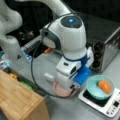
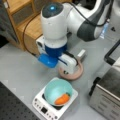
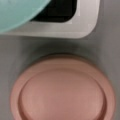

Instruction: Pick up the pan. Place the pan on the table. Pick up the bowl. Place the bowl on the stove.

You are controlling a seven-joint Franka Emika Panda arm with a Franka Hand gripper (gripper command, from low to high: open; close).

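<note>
In a front view, going left to right, a light wooden board (image 1: 18,97) fills the lower left corner, then the grey bench (image 1: 42,66), then the pink pan (image 1: 62,91) lying flat on that bench with its short white handle (image 1: 48,76) pointing left. The gripper (image 1: 68,83) hangs directly over the pan, close above it or touching it, and the arm's body hides the jaws, so I cannot tell whether they are released or clenched. Further right the teal bowl (image 1: 100,87), an orange food piece (image 1: 105,86) inside it, sits on the stove (image 1: 106,103), with the silver toaster oven (image 1: 105,47) behind. The wrist view looks straight down on the pan (image 3: 62,92), with the stove's corner (image 3: 85,25) and the bowl's edge (image 3: 17,12) just beyond, and no jaws show there. As judged from this, both objects appear to be at their destinations. The risk is the tight spacing: the pan lies just beside the stove, so a sideways drift of the arm could nudge the pan into the cooktop or clip the bowl, and a jolted bowl could slide on the smooth glass or spill its food.
</note>
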